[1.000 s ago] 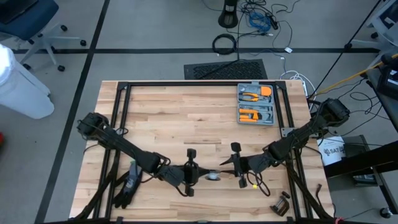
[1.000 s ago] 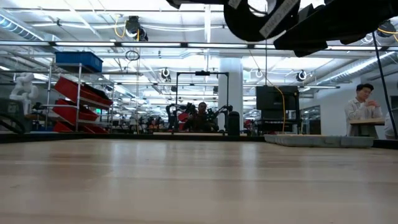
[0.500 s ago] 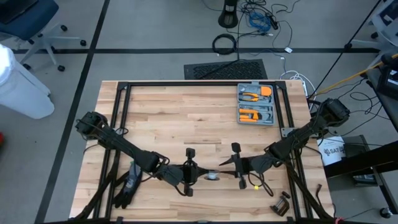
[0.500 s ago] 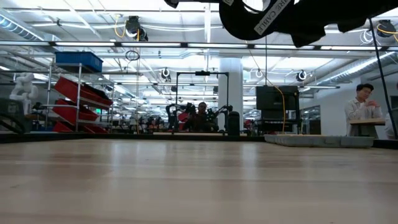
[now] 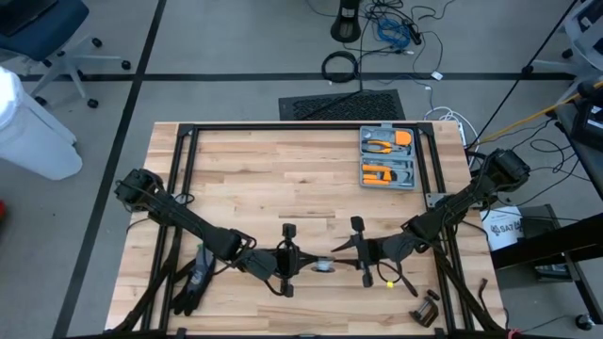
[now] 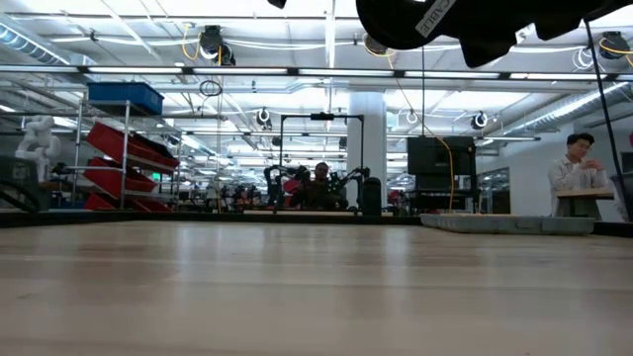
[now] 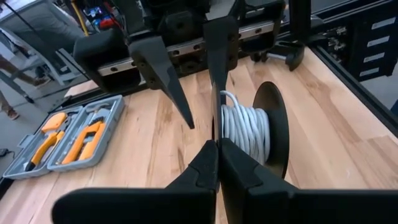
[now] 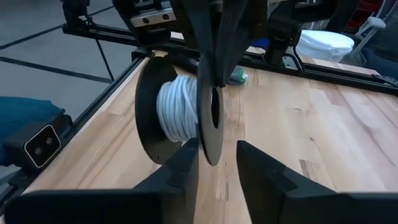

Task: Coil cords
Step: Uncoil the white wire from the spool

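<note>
The left claw (image 5: 303,265) is clenched on the thin edge of one black disc of a small spool (image 5: 322,266), its two fingers (image 7: 214,168) pressed flat together on that edge in the left wrist view. The right claw (image 5: 341,256) faces it from the other side with its fingers (image 8: 186,163) parted, one on each side of the edge of that same disc; whether they press on it cannot be told. Between the two discs sits the white cord (image 7: 244,127), wound in neat turns around the hub, so the spool hangs between both claws near the front middle of the worktop (image 5: 273,179). Just right of the right claw, a loop of its own dark cable with a yellow band hangs above the wood, and a small dark-and-brown bundle (image 5: 426,308) rests near the front right corner. Well behind, toward the back right, a grey tool case (image 5: 388,157) lies open with orange-handled tools. A black glove-like thing (image 5: 193,281) lies at the front left.
</note>
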{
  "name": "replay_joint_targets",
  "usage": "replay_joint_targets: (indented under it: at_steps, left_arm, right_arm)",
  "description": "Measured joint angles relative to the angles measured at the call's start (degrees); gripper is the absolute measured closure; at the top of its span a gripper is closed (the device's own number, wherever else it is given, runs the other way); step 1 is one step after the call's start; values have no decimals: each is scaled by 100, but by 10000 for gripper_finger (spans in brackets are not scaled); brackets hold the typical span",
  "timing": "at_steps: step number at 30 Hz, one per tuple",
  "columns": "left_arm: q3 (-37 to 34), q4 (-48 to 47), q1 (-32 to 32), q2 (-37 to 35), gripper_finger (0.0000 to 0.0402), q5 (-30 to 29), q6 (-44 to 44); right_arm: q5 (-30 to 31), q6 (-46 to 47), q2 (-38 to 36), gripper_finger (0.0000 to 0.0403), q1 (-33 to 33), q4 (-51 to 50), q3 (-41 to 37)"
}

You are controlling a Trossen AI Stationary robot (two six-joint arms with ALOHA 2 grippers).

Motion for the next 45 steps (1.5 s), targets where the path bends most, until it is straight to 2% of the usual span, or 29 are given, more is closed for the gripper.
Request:
replay_joint_targets:
  at_steps: [6,11,18,22,28,34,41,45]
  left_arm:
    - [0,-2,0,0,394,-28,-4]
    - [0,-8,-4,2,379,-30,-9]
    - [0,-293,-140,-151,306,-79,6]
    - [0,-296,-201,-441,286,-242,7]
    - [2,70,-182,-772,284,-178,-2]
    - [0,185,37,-660,283,703,-147]
    - [2,215,155,-616,283,677,-144]
    - [2,164,160,-616,283,541,-81]
  right_arm:
    - [-25,-159,0,393,7,65,0]
    - [36,-98,0,400,4,50,0]
    - [291,67,0,402,8,-28,0]
    - [447,45,0,403,36,-134,0]
    - [1289,-13,0,403,151,-409,0]
    - [2222,-334,0,403,299,-422,0]
    - [3277,-910,0,403,480,-594,0]
    - [3491,-1426,0,403,490,-598,0]
